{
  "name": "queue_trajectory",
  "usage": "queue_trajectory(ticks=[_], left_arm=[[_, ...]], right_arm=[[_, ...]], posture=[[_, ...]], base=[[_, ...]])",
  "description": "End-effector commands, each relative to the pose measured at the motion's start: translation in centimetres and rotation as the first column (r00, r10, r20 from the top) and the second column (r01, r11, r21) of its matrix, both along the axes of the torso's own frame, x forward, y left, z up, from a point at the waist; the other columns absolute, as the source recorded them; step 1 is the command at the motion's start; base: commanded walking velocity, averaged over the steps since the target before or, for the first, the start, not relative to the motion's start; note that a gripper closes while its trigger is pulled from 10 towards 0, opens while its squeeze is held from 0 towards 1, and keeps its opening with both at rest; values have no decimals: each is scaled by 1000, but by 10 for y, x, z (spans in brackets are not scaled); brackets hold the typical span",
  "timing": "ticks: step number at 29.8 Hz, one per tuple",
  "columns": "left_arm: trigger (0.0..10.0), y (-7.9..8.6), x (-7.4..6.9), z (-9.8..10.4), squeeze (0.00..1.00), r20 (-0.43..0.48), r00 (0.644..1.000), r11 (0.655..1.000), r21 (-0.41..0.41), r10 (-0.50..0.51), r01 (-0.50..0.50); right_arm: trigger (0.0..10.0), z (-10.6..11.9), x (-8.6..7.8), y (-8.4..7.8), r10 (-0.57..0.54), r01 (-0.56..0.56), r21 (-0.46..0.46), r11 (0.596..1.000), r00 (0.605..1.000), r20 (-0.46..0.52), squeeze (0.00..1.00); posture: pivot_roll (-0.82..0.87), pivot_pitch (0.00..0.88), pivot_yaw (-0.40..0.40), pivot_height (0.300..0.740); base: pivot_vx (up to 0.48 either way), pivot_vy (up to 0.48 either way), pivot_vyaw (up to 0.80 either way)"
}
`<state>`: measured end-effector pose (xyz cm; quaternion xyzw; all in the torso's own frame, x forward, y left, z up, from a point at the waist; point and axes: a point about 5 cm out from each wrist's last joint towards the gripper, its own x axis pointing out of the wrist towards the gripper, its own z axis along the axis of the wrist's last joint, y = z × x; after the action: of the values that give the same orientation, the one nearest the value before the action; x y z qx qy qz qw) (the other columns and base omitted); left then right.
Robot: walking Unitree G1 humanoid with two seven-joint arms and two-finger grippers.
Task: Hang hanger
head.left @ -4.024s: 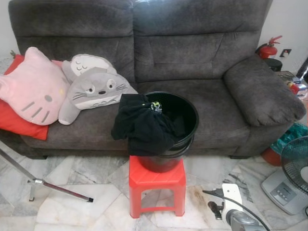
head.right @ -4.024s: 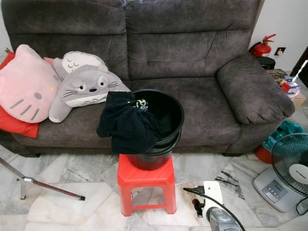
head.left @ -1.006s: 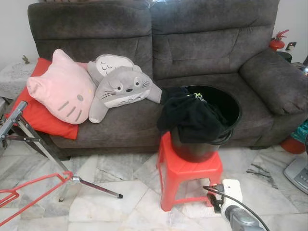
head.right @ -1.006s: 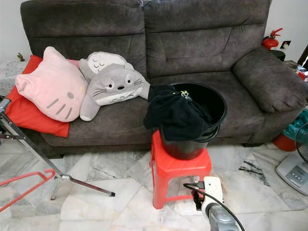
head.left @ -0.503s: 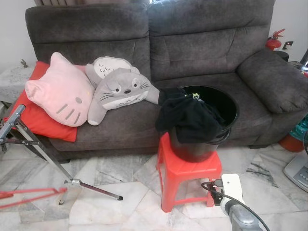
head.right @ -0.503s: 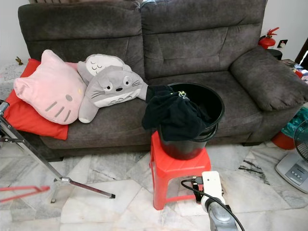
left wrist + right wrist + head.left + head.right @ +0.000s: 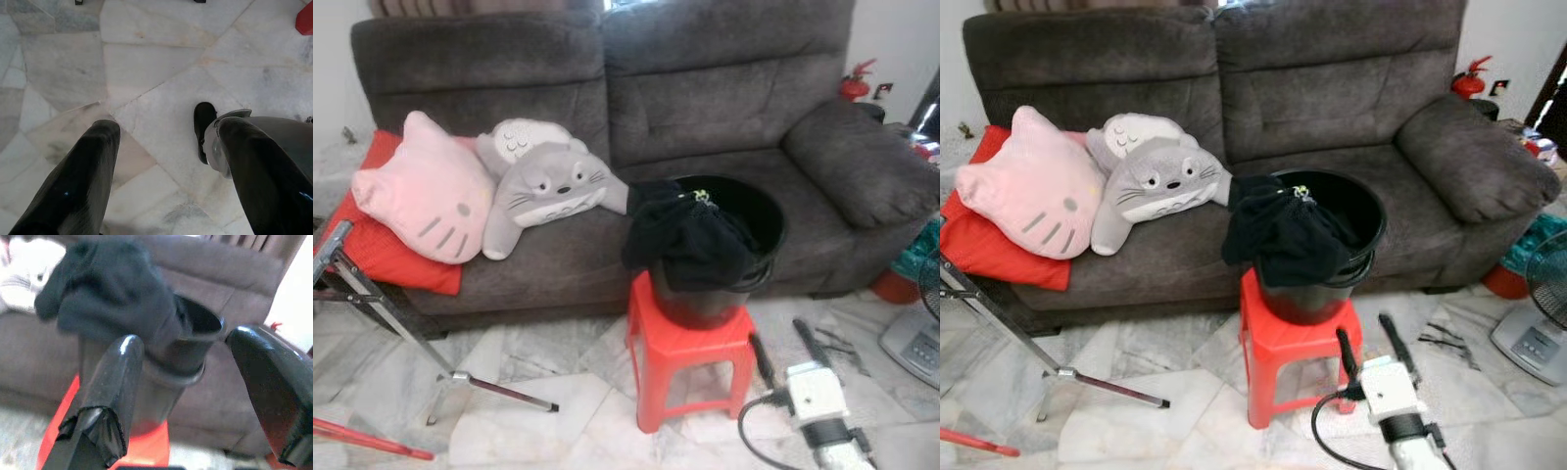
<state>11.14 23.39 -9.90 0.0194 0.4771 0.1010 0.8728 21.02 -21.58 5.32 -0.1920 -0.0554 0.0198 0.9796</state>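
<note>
Right eye view: the right gripper (image 7: 1378, 345), fingers spread wide and empty, points up from the marble floor (image 7: 1185, 362) toward a black bucket (image 7: 1322, 250) on a red stool (image 7: 1293, 357) before the grey sofa (image 7: 1332, 98), a black garment (image 7: 1278, 230) draped over its rim. A red hanger (image 7: 372, 440) is in the air above the floor far to the robot's left, beside a metal stand (image 7: 391, 313). The left gripper (image 7: 164, 147) hangs over bare floor, jaws wide apart, holding nothing.

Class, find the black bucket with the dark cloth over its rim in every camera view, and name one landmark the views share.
Left eye view: black bucket right of centre, on the red stool.
Right eye view: centre, on that stool.
Left wrist view: marble floor, no bucket.
Right wrist view: ahead between the open right gripper fingers.
Shared landmark: the red stool.
</note>
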Motion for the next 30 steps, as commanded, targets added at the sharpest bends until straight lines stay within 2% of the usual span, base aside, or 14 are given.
queue_trajectory(ticks=[1, 3, 4, 5, 6, 8, 12, 13, 24, 30], left_arm=[[10000, 3, -7, -1, 0, -31, 999, 1000, 16, -13, 14], [10000, 3, -7, -1, 0, -32, 999, 1000, 17, -12, 13], [10000, 3, -7, -2, 0, -32, 999, 1000, 17, -11, 12], [10000, 3, -7, -2, 0, -32, 999, 1000, 17, -11, 12], [10000, 3, -7, -2, 0, -33, 999, 1000, 18, -11, 11], [10000, 4, -8, -2, 0, -34, 999, 1000, 20, -7, 8], [10000, 4, -8, -2, 0, -35, 999, 1000, 21, -5, 6], [10000, 4, -9, -2, 0, -36, 999, 1000, 19, -1, 2], [10000, 4, -10, -2, 0, -35, 999, 1000, 6, 5, -4], [10000, 4, -10, -2, 0, -36, 999, 1000, 6, 5, -5]], right_arm=[[10000, 7, 0, 8, -7, 8, 36, 999, 999, -34, 0], [10000, 9, 11, 7, -15, 19, 57, 998, 998, -63, 0], [10000, 11, 22, 7, -19, 24, 66, 998, 997, -80, 0], [10000, 11, 22, 7, -19, 24, 66, 998, 997, -80, 0], [10000, 13, 29, 8, -15, 21, 74, 997, 997, -76, 0], [10000, 24, 49, 10, -4, 10, 97, 995, 998, -61, 0], [10000, 34, 59, 12, -1, 9, 122, 992, 998, -62, 0], [10000, 45, 68, 18, 22, -17, 128, 992, 999, -43, 0], [10000, 53, 75, 31, 31, -23, 169, 985, 998, -49, 0], [10000, 54, 76, 33, 33, -24, 169, 985, 998, -51, 0]], posture=[[-175, 0, 78, 740], [-175, 0, 78, 740], [-178, 0, 79, 740], [-178, 0, 79, 740], [-178, 0, 79, 740], [-172, 0, 77, 740], [-172, 0, 76, 740], [-167, 0, 73, 740], [-156, 0, 71, 740], [-156, 0, 71, 740]], base=[[0, 0, 0], [0, 0, 0], [0, 0, 0], [0, 0, 0], [0, 0, 0], [0, 0, 0], [0, 0, 0], [0, 0, 0], [0, 0, 0], [0, 0, 0]])
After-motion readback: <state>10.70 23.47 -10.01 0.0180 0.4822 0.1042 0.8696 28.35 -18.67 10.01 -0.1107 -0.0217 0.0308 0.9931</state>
